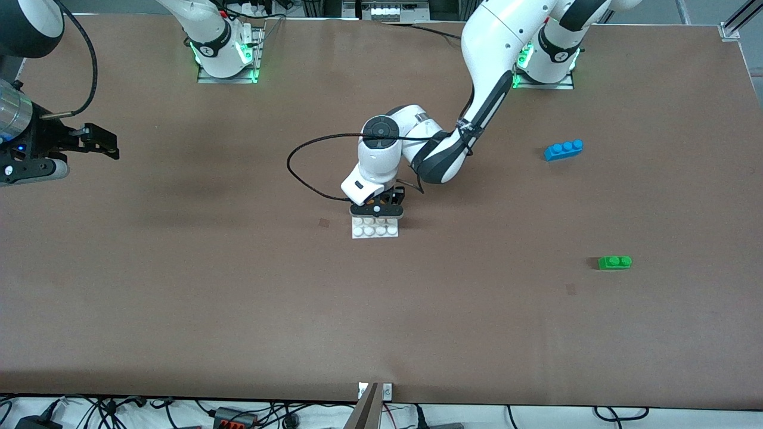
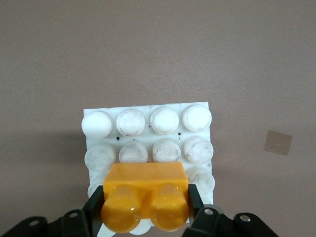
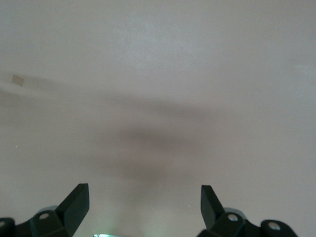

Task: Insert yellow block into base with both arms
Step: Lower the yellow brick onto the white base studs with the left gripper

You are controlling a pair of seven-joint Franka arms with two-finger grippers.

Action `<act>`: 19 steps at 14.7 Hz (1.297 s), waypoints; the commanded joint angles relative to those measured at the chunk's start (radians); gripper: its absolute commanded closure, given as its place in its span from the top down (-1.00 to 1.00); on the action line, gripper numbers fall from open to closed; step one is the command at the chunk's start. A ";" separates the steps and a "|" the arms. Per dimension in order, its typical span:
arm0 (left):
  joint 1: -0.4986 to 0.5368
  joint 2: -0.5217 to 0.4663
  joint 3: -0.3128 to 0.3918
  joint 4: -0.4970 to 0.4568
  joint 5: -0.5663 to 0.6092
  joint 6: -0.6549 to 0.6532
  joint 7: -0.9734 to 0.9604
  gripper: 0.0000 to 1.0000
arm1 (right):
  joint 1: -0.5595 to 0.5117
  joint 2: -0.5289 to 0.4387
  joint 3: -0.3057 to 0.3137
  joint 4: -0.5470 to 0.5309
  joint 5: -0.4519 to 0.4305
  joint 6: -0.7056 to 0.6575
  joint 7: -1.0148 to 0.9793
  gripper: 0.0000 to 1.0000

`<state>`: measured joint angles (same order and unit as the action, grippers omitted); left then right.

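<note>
the left gripper point(image 2: 146, 210), clamped on the yellow block point(image 2: 146, 197), pressed it onto the base point(image 2: 148, 140) mid-table, not yet released; the right gripper point(image 3: 144, 202) waited, fingers apart, over the table's right-arm end.

The block point(image 2: 146, 200) is a small orange-yellow brick with two round studs on top; it is level, clamped by its short ends between the left gripper's point(image 2: 146, 210) black fingers point(image 2: 95, 205), over an inner row of the base point(image 2: 148, 148); whether it touches the studs there cannot be told. The base point(image 1: 375, 229) is a flat square white plate with a four-by-four grid of round studs, slightly soiled; it lies flat near the middle of the table.
</note>
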<state>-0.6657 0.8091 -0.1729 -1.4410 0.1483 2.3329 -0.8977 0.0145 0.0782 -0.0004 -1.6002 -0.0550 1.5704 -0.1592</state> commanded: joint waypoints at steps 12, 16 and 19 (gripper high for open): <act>-0.009 0.032 0.015 0.010 0.020 -0.012 -0.033 -0.67 | 0.042 -0.084 -0.065 -0.055 0.003 0.056 0.001 1.00; -0.003 0.024 0.015 0.011 0.020 -0.012 -0.024 -0.67 | 0.042 -0.084 -0.067 -0.058 0.003 0.059 0.003 1.00; 0.009 0.007 0.015 0.010 0.019 -0.020 -0.015 -0.67 | 0.042 -0.081 -0.066 -0.060 0.003 0.059 0.004 1.00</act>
<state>-0.6639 0.8095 -0.1692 -1.4398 0.1488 2.3313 -0.9165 0.0353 0.0251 -0.0489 -1.6264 -0.0548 1.6120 -0.1589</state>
